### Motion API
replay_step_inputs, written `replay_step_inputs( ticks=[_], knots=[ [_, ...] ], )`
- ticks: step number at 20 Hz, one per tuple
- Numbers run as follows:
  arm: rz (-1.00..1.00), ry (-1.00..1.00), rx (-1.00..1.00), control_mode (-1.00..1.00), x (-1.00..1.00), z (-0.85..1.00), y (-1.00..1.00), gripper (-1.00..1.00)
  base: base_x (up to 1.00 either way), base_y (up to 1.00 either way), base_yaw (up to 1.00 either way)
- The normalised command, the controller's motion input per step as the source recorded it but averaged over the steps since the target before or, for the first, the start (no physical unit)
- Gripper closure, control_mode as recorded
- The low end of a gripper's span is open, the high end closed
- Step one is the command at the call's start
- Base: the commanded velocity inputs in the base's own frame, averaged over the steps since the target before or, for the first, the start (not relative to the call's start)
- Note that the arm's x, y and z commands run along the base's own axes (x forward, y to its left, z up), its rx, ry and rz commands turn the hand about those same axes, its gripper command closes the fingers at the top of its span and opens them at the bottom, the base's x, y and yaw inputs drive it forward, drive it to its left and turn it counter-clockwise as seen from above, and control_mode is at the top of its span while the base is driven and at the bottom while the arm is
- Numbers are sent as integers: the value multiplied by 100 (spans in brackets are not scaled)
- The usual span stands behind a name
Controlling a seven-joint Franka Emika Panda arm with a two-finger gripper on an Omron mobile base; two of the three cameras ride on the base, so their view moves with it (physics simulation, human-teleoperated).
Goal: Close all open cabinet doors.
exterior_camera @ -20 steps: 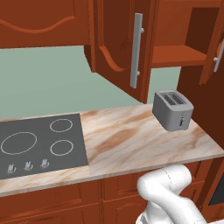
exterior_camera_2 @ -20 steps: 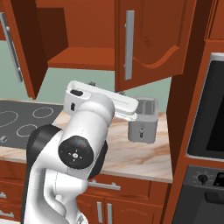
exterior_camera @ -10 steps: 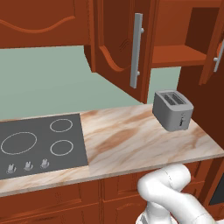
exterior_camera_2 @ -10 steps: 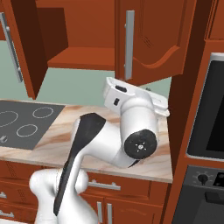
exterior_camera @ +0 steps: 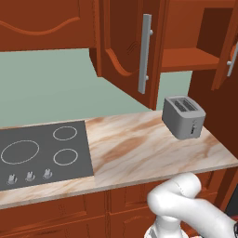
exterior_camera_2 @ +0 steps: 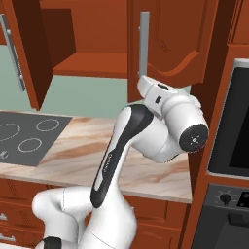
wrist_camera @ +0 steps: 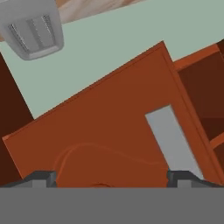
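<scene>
With its end effector (wrist_camera: 109, 177) spread, arm faces cabinet door (wrist_camera: 105, 131).

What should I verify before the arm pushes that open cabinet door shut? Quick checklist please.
1. Tool open and holding nothing: ok.
2. Hand camera faces the open cabinet door, its silver handle in sight: ok.
3. Tool touching the door: cannot tell; the tips sit at the frame's bottom edge.
4. Door swung out over the counter, shelf exposed: not ok, not yet closed.
5. Toaster standing below the door, clear of its swing: ok.
6. Second open door left of the shelf: not ok, also needs closing.
</scene>
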Motion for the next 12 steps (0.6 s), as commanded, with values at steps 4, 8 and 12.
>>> replay_step_inputs(
  ticks=[4, 8, 12],
  knots=[
    [0, 0, 1, -100, 69, 0, 0, -100, 0, 0, 0],
    [0, 0, 0, -100, 65, 0, 0, -100, 0, 0, 0],
    [0, 0, 0, -100, 61, 0, 3, -100, 0, 0, 0]
  ],
)
